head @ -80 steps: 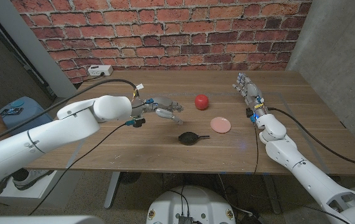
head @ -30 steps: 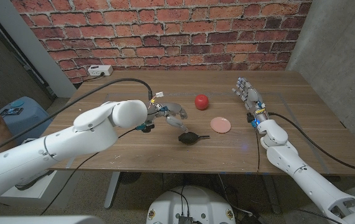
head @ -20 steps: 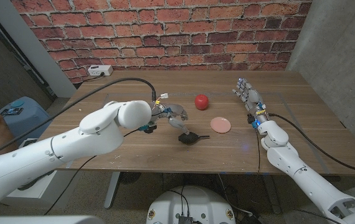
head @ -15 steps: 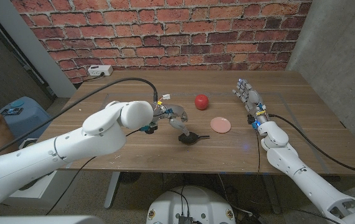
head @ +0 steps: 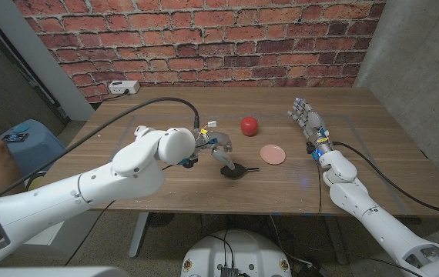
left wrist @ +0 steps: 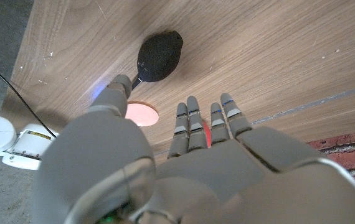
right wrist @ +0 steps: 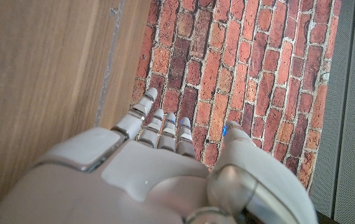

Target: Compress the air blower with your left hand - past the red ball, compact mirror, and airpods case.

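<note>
The black air blower (head: 233, 170) lies on the wooden table (head: 165, 181) near its front edge, nozzle pointing right. My left hand (head: 218, 146) hovers just behind and left of it, fingers spread, holding nothing. In the left wrist view the blower (left wrist: 159, 55) lies beyond my left hand (left wrist: 190, 162), its nozzle right at the thumb tip. The red ball (head: 248, 125) sits farther back, and the pink compact mirror (head: 273, 155) lies right of the blower. My right hand (head: 306, 117) hovers over the table's right side, fingers straight and holding nothing.
A white power strip (head: 124, 87) lies at the back left edge by the brick wall (head: 204, 38). A black cable (head: 119, 123) runs along my left arm. A blue stool (head: 23, 135) stands off the table's left side.
My left hand has moved right and toward the front edge a little, dropping lower and turning near the blower. The right hand has barely shifted.
</note>
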Action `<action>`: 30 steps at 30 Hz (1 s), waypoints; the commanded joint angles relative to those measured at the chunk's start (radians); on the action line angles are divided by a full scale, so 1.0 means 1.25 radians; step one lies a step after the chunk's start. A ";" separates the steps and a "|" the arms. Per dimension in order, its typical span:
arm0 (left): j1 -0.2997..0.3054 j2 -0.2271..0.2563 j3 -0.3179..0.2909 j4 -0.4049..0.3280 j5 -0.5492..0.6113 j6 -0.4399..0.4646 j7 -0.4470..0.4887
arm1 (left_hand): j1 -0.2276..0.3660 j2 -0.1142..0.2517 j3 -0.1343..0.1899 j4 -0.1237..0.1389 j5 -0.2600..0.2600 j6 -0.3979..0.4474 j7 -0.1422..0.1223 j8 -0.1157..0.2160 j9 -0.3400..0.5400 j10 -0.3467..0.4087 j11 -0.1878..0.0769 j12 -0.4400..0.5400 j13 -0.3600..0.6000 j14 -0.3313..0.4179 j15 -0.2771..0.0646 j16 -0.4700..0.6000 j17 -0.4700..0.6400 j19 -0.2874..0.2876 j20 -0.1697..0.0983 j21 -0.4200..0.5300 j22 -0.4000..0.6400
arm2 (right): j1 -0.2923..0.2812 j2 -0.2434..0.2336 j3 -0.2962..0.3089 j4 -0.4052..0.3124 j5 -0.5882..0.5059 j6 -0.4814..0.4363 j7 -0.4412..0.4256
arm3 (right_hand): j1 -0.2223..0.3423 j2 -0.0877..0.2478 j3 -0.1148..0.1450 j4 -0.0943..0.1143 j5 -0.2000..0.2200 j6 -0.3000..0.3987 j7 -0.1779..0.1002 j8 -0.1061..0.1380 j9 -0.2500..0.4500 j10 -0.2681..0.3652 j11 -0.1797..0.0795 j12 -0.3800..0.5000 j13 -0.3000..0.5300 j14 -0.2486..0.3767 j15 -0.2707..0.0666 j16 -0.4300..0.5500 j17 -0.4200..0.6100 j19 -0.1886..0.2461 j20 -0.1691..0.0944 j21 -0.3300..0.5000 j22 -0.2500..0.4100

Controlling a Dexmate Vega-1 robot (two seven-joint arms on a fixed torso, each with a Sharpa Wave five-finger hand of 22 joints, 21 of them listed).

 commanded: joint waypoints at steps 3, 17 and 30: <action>0.015 -0.039 0.015 0.030 0.098 -0.012 -0.040 | 0.011 0.004 -0.001 -0.006 0.005 0.014 -0.002 0.009 0.002 0.013 -0.004 0.008 0.005 0.011 0.003 0.007 0.003 0.008 0.003 0.005 0.001 | 0.009 0.014 0.004 0.035 0.013 0.022 0.021 | 0.005 -0.003 0.001 -0.004 0.000 0.005 0.005 0.001 0.004 -0.001 0.002 0.001 0.004 -0.003 -0.023 0.005 0.001 -0.002 -0.042 0.003 0.003; 0.041 -0.083 0.004 0.068 0.168 -0.034 -0.069 | 0.017 0.006 -0.003 -0.008 0.008 0.021 -0.001 0.010 0.002 0.015 -0.005 0.010 0.007 0.020 0.003 0.008 0.003 0.014 0.004 0.006 0.001 | 0.011 0.019 0.008 0.058 0.021 0.036 0.038 | 0.005 -0.003 0.000 -0.007 0.000 0.005 0.006 0.001 0.004 -0.002 0.001 0.001 0.004 -0.004 -0.022 0.005 0.002 -0.002 -0.042 0.003 0.003; 0.059 -0.120 0.005 0.096 0.218 -0.064 -0.105 | 0.020 0.007 -0.006 -0.008 0.010 0.018 0.000 0.006 0.003 0.009 -0.001 0.007 0.009 0.021 0.003 0.006 0.002 0.013 0.004 0.004 0.001 | 0.009 0.028 0.013 0.082 0.031 0.056 0.056 | 0.004 -0.002 -0.001 -0.011 -0.001 0.005 0.007 0.001 0.004 -0.002 0.001 0.002 0.004 -0.005 -0.023 0.005 0.002 -0.002 -0.042 0.003 0.003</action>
